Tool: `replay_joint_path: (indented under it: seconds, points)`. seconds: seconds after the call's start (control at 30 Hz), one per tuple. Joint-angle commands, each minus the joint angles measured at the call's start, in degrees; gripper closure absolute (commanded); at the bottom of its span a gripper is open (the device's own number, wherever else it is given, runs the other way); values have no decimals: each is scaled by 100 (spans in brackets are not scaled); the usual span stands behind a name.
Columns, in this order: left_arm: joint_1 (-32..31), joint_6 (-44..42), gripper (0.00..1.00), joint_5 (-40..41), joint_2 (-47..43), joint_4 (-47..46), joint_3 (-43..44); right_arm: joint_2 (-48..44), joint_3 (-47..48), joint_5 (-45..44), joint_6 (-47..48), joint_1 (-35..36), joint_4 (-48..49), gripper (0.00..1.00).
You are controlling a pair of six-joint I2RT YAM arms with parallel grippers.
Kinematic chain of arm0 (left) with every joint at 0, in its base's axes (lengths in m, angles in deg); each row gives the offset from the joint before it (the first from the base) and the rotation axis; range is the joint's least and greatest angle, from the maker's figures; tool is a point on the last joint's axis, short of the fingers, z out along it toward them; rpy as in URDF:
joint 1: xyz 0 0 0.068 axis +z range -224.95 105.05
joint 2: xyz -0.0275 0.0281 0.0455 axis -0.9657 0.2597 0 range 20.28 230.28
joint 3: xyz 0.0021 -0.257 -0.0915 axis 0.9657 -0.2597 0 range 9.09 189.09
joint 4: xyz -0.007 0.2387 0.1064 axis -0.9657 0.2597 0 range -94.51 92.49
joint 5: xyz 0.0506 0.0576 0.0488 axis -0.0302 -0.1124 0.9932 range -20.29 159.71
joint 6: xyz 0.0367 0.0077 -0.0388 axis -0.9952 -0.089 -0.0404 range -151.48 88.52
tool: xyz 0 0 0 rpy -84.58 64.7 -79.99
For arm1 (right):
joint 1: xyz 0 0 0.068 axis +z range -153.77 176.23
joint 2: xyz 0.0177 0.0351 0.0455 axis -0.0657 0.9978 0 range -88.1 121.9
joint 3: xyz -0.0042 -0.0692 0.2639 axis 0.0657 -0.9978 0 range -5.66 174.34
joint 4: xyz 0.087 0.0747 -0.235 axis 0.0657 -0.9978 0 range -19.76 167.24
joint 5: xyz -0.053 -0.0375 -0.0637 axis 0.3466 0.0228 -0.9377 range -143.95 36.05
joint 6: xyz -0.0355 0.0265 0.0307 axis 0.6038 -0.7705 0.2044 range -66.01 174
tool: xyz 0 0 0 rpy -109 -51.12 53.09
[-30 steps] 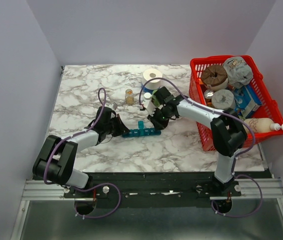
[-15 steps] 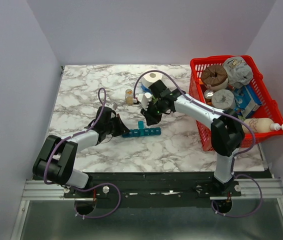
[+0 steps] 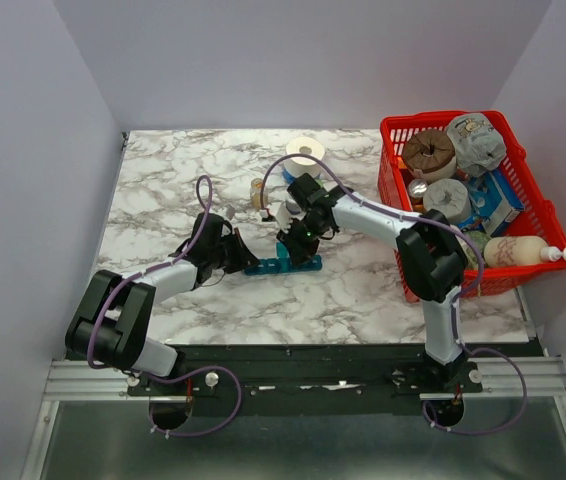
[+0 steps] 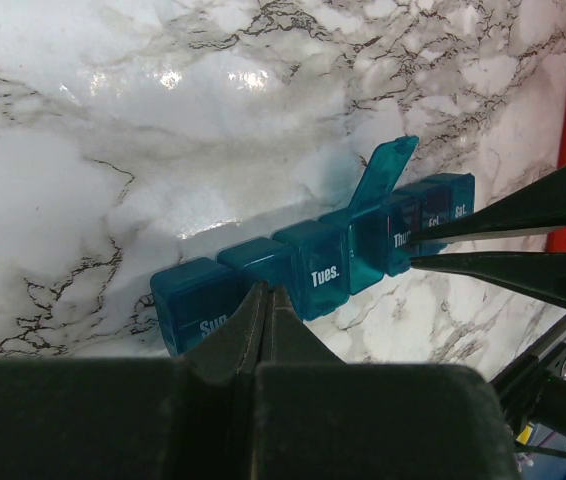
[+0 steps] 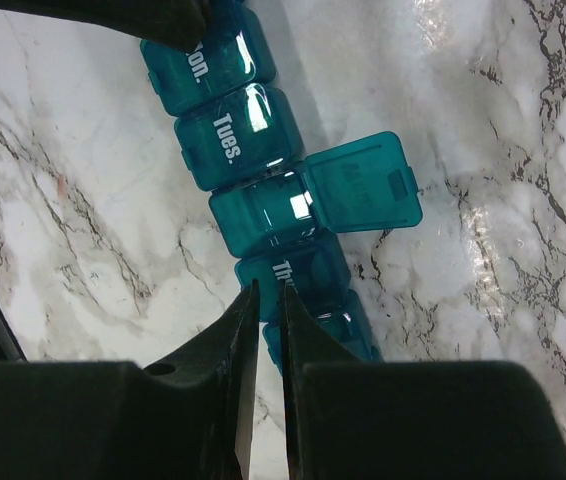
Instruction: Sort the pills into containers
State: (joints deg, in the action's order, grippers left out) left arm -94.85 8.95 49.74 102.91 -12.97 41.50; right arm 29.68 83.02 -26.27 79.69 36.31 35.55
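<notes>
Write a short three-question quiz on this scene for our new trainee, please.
1. True or false: every lid on the pill box is shut.
2. Which day label sits right beside the open compartment? A) Sun B) Tues. C) Sat
3. Fill in the blank: the ___ claw sits at the Sun and Mon end of the pill box.

Key
1. False: one lid is flipped up.
2. B.
3. The left claw, its fingers closed together.
</notes>
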Motion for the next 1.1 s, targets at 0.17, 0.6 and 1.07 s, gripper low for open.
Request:
replay_joint_path:
  seconds: [0.17, 0.6, 1.07]
  points:
    - [-31, -131, 99, 133, 51, 205, 99, -773, 193, 176, 252, -44, -261, 78]
    - [-23, -140, 99, 98, 25, 232, 126, -1302, -976, -939, 375, -263, 91, 77]
    - [-31, -131, 99, 81, 86, 241, 152, -520, -897, -782, 314, -342, 117, 77]
